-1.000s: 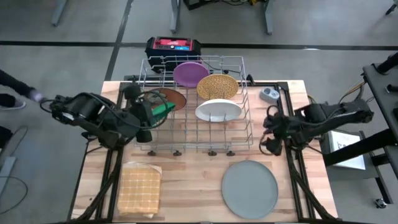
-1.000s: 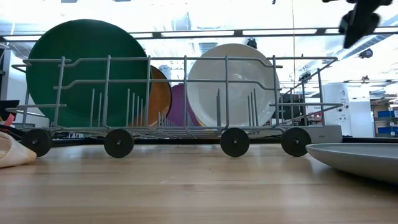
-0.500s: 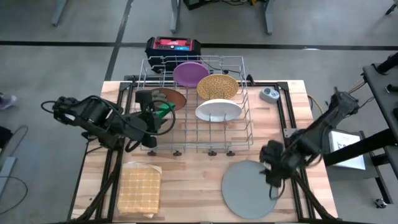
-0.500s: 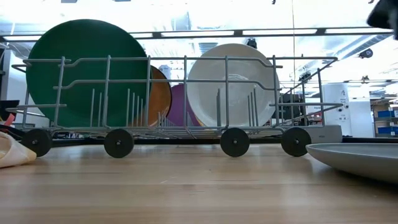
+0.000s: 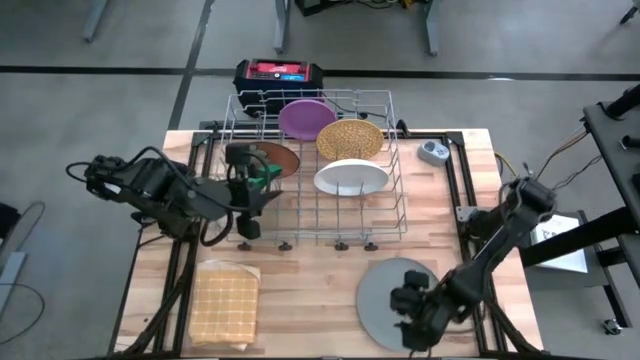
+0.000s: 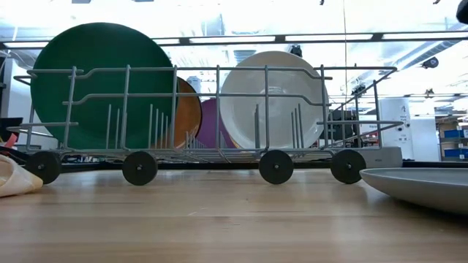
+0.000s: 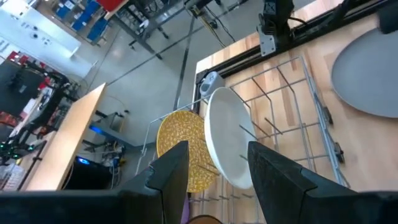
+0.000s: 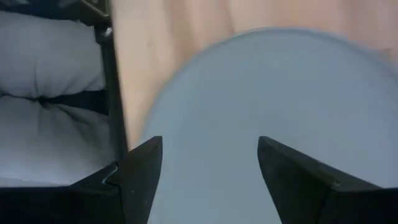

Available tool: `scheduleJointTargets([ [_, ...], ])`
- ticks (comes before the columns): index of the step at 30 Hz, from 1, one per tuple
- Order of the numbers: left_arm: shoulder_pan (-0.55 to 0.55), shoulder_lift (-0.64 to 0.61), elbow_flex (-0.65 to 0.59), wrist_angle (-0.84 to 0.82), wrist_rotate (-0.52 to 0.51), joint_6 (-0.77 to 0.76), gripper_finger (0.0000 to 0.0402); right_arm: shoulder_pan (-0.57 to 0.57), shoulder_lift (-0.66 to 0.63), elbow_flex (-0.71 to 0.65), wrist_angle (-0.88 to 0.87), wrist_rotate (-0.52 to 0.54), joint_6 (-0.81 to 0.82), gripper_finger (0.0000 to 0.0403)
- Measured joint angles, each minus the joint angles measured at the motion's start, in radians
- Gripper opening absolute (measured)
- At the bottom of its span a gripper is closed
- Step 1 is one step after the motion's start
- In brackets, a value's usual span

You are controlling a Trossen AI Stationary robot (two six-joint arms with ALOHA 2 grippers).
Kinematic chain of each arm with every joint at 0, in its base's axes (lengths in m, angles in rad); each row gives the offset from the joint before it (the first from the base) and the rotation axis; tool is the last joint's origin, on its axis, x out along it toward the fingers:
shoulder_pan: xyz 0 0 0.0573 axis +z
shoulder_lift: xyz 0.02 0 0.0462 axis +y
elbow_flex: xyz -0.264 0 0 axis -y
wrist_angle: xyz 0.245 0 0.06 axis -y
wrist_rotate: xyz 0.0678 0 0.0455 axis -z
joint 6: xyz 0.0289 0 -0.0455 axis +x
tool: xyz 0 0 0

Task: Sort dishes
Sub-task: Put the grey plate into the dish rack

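Note:
A wire rack (image 5: 320, 205) stands at the table's far middle. In its slots stand on edge the purple plate (image 5: 307, 118), the yellow speckled plate (image 5: 350, 138), the white plate (image 5: 350, 177), the brown plate (image 5: 283, 158) and the green plate (image 6: 102, 84). The grey plate (image 5: 385, 285) lies flat on the table at the near right. My left gripper (image 5: 258, 195) hovers open over the rack's left end, facing the white plate (image 7: 227, 143). Over the grey plate (image 8: 267, 93) hangs my right gripper (image 8: 208, 168), open and pointing down, with nothing between its fingers.
A square tan waffle cloth (image 5: 225, 300) lies at the near left. A small round grey-blue gadget (image 5: 432, 152) sits at the far right of the table. A black and red box (image 5: 280, 72) stands on the floor behind the rack.
My right gripper has swung from beside the rack's right end toward the table's near edge and down, and now hangs over the grey plate. My left gripper has turned a little above the rack's left end, covering more of the green plate's edge. No plate has moved.

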Motion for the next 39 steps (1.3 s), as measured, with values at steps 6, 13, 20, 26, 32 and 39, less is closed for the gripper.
scheduleJointTargets([
  [6,0.0,0.0,0.001,-0.001,0.076,-0.003,0.0155,0.013,0.181,0.237,-0.052,-0.032,0.033,0.0272],
  [13,0.0,0.0,0.001,-0.003,0.184,-0.037,0.0155,0.023,0.389,0.527,-0.326,-0.028,0.041,0.0266],
  [20,0.0,0.0,0.001,-0.006,0.21,-0.042,0.0155,0.023,0.585,0.761,-0.509,-0.028,0.041,0.0275],
  [26,0.0,-0.001,0.001,-0.006,0.21,-0.016,0.0155,0.01,0.679,0.844,-0.546,-0.029,0.153,0.0263],
  [32,0.0,-0.001,0.001,-0.005,0.21,-0.004,0.0155,-0.012,0.695,0.847,-0.603,-0.031,0.235,0.024],
  [39,0.0,-0.001,0.001,-0.023,0.21,-0.01,0.0155,-0.03,0.695,0.845,-0.609,-0.024,0.243,0.0216],
])
